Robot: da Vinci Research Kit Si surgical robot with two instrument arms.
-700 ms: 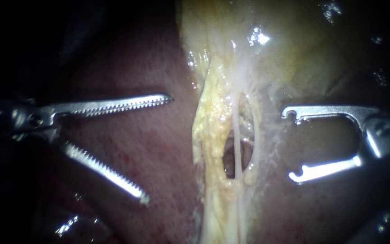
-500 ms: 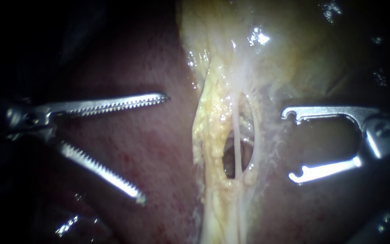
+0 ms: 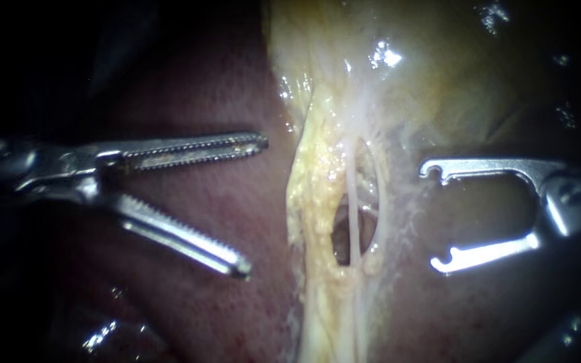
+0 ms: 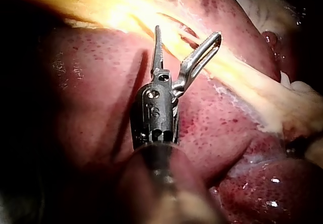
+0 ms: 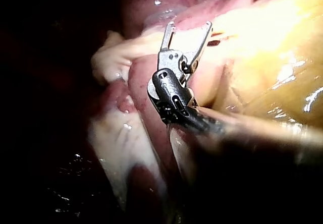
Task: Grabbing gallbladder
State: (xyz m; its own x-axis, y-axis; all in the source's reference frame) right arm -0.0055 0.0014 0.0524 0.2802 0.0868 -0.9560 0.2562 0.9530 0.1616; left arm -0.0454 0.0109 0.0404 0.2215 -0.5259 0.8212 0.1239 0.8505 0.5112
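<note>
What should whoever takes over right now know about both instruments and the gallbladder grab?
Left instrument: jaws open, empty, over the liver, beside the yellow tissue strip.
Right instrument: jaws open, empty, on the strip's other side.
Gallbladder: higher in the endoscope view than both instruments, not grasped. Thin tubes lie exposed in a window in the strip.
Done: nothing gripped yet.
Left: close one instrument's jaws on the gallbladder, probably keeping clear of the tubes.
</note>
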